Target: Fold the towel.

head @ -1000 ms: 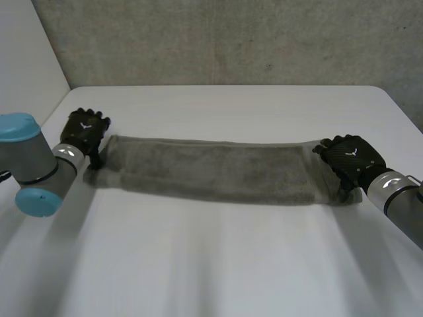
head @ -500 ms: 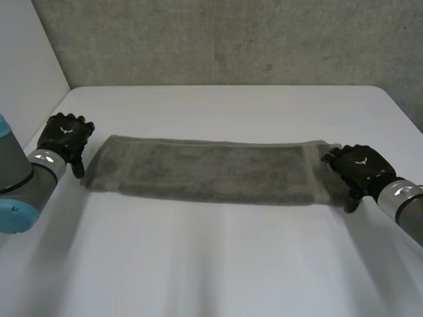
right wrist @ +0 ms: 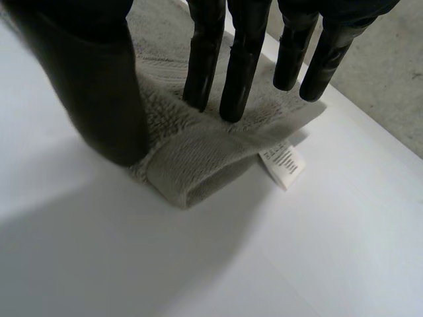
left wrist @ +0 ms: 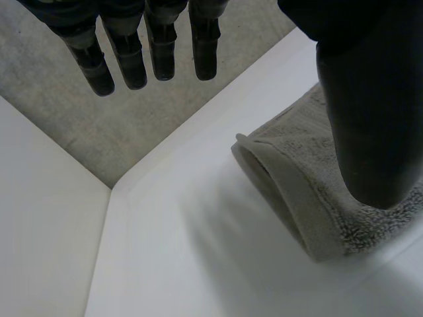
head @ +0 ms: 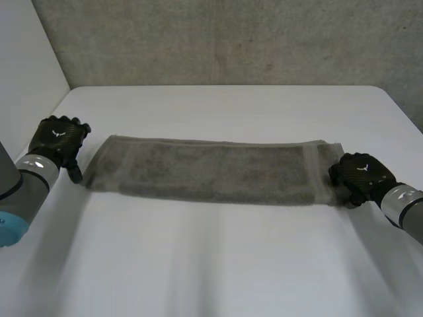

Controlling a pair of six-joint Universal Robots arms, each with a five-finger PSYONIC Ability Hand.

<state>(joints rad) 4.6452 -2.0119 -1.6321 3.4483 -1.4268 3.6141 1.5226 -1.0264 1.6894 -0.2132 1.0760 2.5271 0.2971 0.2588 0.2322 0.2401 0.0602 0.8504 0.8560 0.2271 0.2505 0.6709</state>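
Note:
The grey towel [head: 211, 170] lies flat on the white table [head: 218, 264] as a long folded strip. My left hand [head: 56, 139] hovers just off the towel's left end [left wrist: 297, 198], with its fingers [left wrist: 162, 46] straight and apart and nothing in it. My right hand [head: 360, 175] is on the towel's right end. There two fingers [right wrist: 231, 86] press into the top of the folded corner [right wrist: 192, 165], the thumb [right wrist: 99, 99] bears on its near side, and the cloth lies between them, not yet pinched. A white label [right wrist: 281, 164] sticks out from under that corner.
A grey wall [head: 218, 39] runs along the table's far edge. A white side panel [head: 26, 66] stands past the left corner. The table's right edge [head: 403, 119] is close behind my right hand.
My left hand has let go of the towel's left end and drawn away to the left. My right hand has slid to the right end and its fingers have closed in on the corner.

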